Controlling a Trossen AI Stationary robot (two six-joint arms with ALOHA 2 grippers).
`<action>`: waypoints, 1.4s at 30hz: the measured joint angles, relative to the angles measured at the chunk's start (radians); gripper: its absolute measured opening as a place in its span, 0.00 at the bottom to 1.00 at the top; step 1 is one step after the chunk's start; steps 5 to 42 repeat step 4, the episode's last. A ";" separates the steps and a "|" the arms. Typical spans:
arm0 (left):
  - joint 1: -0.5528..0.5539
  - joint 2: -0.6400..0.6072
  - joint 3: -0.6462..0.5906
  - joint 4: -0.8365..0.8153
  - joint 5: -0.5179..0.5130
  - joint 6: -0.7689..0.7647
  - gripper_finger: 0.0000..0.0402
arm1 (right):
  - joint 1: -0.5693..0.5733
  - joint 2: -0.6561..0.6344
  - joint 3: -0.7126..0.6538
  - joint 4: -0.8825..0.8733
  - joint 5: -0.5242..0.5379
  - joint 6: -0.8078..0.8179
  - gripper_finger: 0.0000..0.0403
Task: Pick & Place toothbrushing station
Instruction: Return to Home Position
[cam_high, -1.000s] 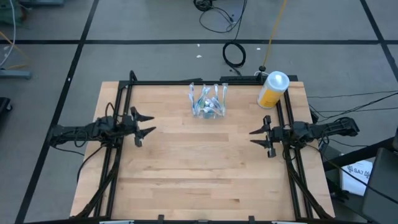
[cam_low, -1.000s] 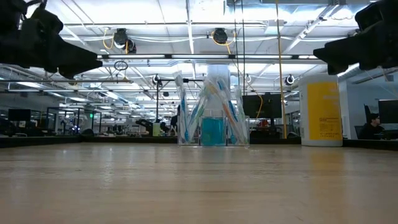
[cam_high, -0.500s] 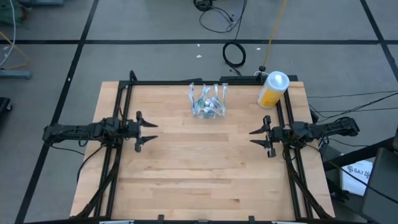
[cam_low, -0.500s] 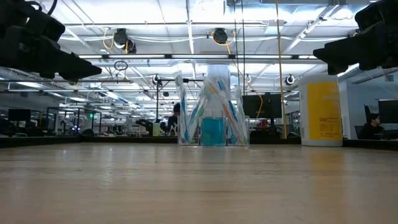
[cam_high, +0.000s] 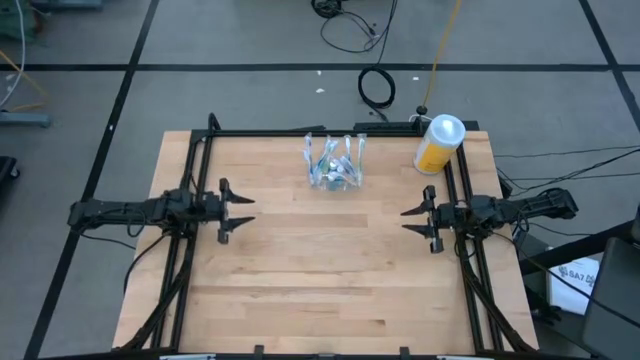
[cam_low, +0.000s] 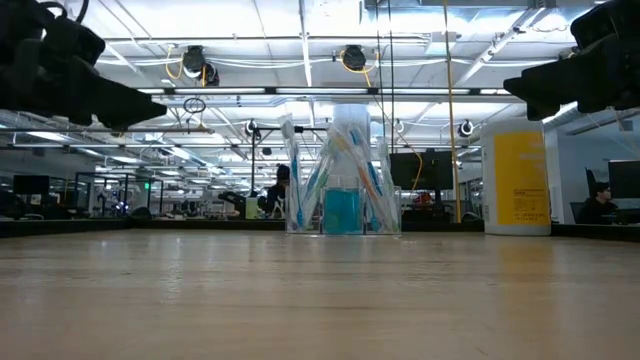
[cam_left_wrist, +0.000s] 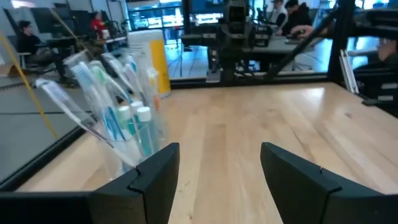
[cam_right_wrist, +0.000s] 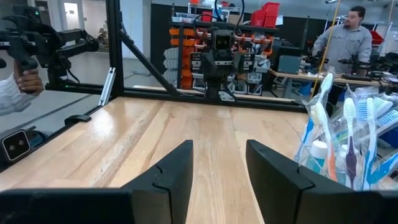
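A small clear plastic cup (cam_high: 333, 166) stands on its base at the far middle of the wooden table. Thin white, blue and clear toothbrushes (cam_low: 312, 175) lean out of it, and small teal bottles with white caps stand inside. It also shows in the right wrist view (cam_right_wrist: 347, 146). My left gripper (cam_high: 245, 212) is open and empty above the table's left side, nearer and to the left of the cup, pointing right. My right gripper (cam_high: 404, 220) is open and empty above the right side, pointing left. In the wrist views, both pairs of fingers (cam_left_wrist: 221, 168) (cam_right_wrist: 219, 165) stand apart over bare wood.
A yellow bottle with a white cap (cam_high: 438, 143) stands at the far right corner, to the right of the cup. A black frame rail (cam_high: 300, 133) runs along the table's far edge and sides. Bare wood (cam_high: 330, 270) lies between the grippers. People show in the room beyond (cam_right_wrist: 348, 34).
My left gripper has swung a little toward the table's near edge and turned from slanting toward the far right to pointing straight at the right edge. It stays open. The cup has not moved.
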 joint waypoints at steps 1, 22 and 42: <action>0.000 0.000 0.000 0.002 -0.004 -0.005 0.58 | 0.000 0.000 0.000 0.000 0.000 0.000 0.35; 0.000 -0.001 0.003 0.013 -0.004 0.000 0.58 | 0.000 0.000 0.000 0.000 0.000 -0.001 0.35; 0.000 -0.001 0.003 0.013 -0.004 0.000 0.58 | 0.000 0.000 0.000 0.000 0.000 -0.001 0.35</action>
